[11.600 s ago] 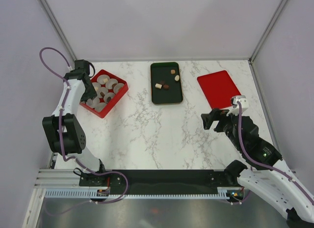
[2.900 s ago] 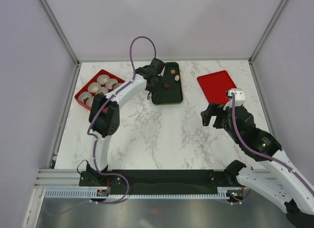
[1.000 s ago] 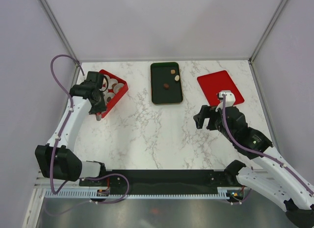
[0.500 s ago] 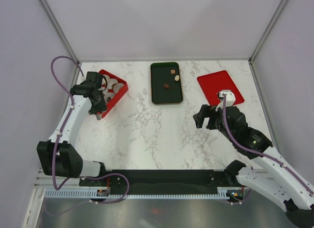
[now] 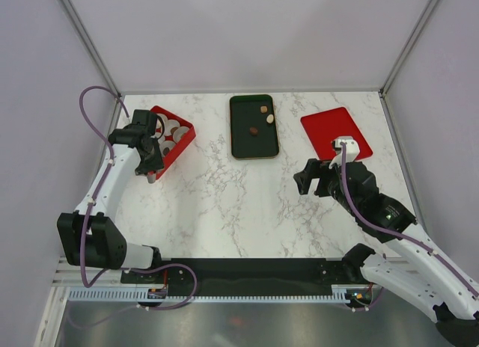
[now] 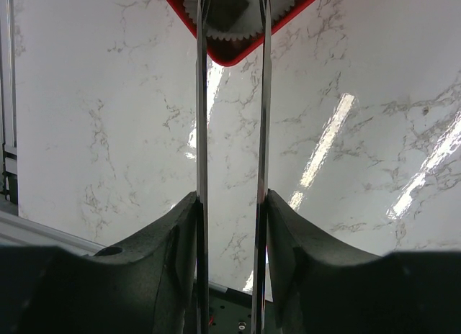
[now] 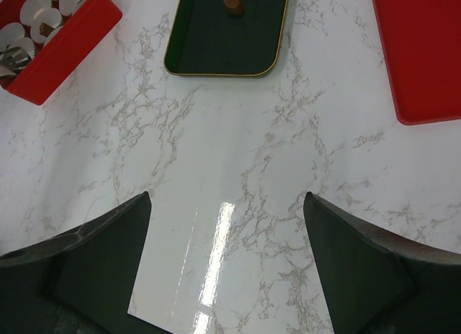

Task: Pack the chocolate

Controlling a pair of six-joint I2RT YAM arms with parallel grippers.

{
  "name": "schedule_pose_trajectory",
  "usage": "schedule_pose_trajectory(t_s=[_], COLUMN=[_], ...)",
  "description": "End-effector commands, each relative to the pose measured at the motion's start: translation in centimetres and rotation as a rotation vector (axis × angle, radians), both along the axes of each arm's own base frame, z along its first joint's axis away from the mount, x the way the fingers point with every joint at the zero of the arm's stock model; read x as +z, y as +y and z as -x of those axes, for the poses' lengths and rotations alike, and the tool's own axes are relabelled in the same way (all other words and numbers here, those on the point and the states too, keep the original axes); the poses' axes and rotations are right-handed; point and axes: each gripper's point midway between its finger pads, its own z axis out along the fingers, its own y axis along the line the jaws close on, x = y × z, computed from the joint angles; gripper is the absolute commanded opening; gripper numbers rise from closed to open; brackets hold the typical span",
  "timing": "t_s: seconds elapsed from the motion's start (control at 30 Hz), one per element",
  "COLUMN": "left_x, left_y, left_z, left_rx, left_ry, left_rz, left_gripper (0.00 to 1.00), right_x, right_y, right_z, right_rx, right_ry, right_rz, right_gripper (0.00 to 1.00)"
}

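Note:
My left gripper [image 5: 151, 166] hangs over the near corner of the red box [image 5: 179, 146], shut on long metal tongs [image 6: 202, 96]. The tongs' two blades stand a little apart, and their tips reach into a white paper cup [image 6: 216, 33] holding a dark chocolate [image 6: 230, 6]. The box holds several such cups. Three more chocolates lie on the dark green tray [image 5: 247, 145]: brown [image 5: 254, 130], tan [image 5: 263, 108] and cream [image 5: 270, 118]. The right gripper [image 5: 310, 181] hovers open and empty over bare marble, right of centre.
A flat red lid [image 5: 333, 134] lies at the back right, just beyond the right gripper. The right wrist view shows the tray [image 7: 216, 53], the box [image 7: 65, 46] and the lid [image 7: 425, 53]. Grey walls enclose the marble table [image 5: 224, 205].
The tongs' blades have drawn slightly together in my left gripper over the box corner. The left arm has shifted. The right gripper has drifted a touch to the left.

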Motion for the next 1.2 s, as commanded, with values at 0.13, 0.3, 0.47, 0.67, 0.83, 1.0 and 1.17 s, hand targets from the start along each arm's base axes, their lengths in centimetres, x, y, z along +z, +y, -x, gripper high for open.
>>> schedule_pose_trajectory(t_s=[0.13, 0.3, 0.47, 0.67, 0.83, 1.0, 1.17], left_x=[0.7, 2.5, 5.4, 8.4, 9.5, 7.7, 5.9], left_y=[0.4, 0.9, 0.7, -3.4, -8.3, -11.5, -13.5], left_z=[-0.6, -1.1, -1.7, -2.9, -2.1, 0.0, -0.1], left_rx=[0.005, 0.015, 0.007, -0.152, -0.309, -0.394, -0.412], left_ry=[-0.032, -0.07, -0.15, -0.263, -0.315, -0.277, -0.291], left_rz=[-0.014, -0.04, -0.031, 0.138, 0.245, 0.324, 0.356], left_gripper=[0.48, 0.48, 0.49, 0.48, 0.48, 0.48, 0.48], right_x=[1.4, 1.7, 2.5, 3.4, 4.1, 4.1, 3.7], right_y=[0.3, 0.2, 0.1, -0.5, -1.2, -1.9, -2.5], right_z=[-0.3, -0.2, 0.0, 0.2, 0.3, 0.7, 1.1], right_rx=[0.0, 0.001, -0.003, -0.026, -0.063, -0.102, -0.131], right_ry=[-0.039, -0.043, -0.047, -0.051, -0.043, -0.027, -0.006], right_rz=[-0.034, -0.039, -0.048, -0.053, -0.057, -0.072, -0.073], right_gripper=[0.96, 0.96, 0.96, 0.96, 0.96, 0.95, 0.95])
